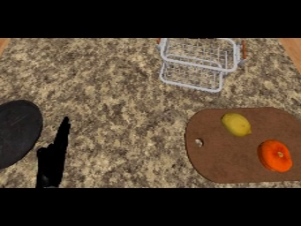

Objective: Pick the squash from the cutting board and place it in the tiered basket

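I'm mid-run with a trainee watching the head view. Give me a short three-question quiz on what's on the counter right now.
1. True or false: the orange squash lies in the tiered basket.
2. What sits beside the squash on the cutting board? A) yellow lemon B) knife C) cup
3. Which hand shows in view, and where?

Key: 1. False, it is on the board. 2. A. 3. The left hand, open at lower left beside a dark pan.

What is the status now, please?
Left hand open, resting low left; right hand out of view. Squash on cutting board beside yellow lemon. Path to basket unobstructed.
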Action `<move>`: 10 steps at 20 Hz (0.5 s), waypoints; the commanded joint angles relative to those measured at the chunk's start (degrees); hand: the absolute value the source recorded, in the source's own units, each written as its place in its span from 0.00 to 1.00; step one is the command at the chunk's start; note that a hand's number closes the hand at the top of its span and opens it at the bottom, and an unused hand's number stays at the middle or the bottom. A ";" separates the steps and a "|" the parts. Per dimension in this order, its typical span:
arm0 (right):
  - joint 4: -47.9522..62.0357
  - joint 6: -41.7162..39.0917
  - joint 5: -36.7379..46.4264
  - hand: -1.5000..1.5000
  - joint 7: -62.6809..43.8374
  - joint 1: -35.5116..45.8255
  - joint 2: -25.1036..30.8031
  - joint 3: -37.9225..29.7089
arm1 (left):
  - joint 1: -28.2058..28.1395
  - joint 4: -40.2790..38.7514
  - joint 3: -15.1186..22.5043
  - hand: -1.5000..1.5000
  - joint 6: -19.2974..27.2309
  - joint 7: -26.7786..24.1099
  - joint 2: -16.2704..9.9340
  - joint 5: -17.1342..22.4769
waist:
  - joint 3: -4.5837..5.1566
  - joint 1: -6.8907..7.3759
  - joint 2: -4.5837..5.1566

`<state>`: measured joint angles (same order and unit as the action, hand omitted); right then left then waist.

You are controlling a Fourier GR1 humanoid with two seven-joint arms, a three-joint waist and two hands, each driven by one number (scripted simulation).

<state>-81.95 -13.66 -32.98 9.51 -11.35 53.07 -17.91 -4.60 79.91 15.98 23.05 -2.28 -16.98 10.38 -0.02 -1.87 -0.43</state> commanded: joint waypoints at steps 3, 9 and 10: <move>-12.02 -1.37 11.15 0.00 -5.46 -7.79 9.82 2.83 | 1.77 -0.16 0.08 0.50 -0.01 3.65 0.37 0.20 | 0.25 -0.57 0.07; -25.04 7.28 21.74 0.00 -16.78 -12.00 11.37 2.70 | 1.79 -1.05 -0.37 0.50 -0.49 2.62 0.84 -0.20 | 0.17 0.15 0.15; -29.08 7.32 22.19 0.00 -18.27 -15.69 10.99 0.58 | -1.67 0.11 -0.35 0.50 -1.61 0.27 -0.31 -0.11 | 0.19 -0.45 -0.14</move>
<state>-101.87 -9.93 -16.10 -2.97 -21.94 63.95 -16.14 -4.57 80.17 15.74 22.77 -1.53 -16.76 9.95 0.09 -1.96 -0.52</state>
